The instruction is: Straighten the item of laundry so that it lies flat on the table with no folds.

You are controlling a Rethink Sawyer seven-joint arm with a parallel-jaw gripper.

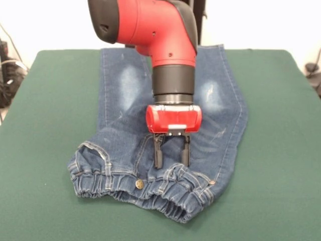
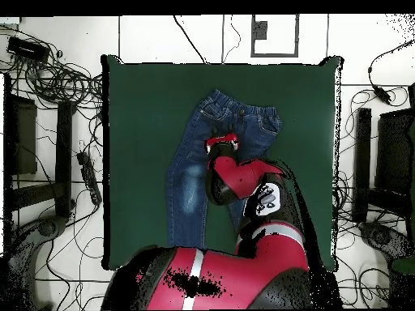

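The item of laundry (image 1: 120,100) is a small pair of blue jeans lying lengthwise on the green table (image 1: 50,125). Its gathered waistband (image 1: 145,193) with a metal button faces the near edge, and the legs run to the far edge. The waistband's left end curls up in a fold. My gripper (image 1: 171,163) points down at a slant just behind the waistband, open, with nothing between its fingers (image 1: 158,156). In the overhead view the jeans (image 2: 188,182) lie mid-table (image 2: 138,121), with my gripper (image 2: 220,141) over the seat area and the arm hiding one leg.
Cables (image 2: 57,81) and dark equipment (image 2: 16,138) lie on the floor around the table on both sides. Green cloth shows to the left and right of the jeans.
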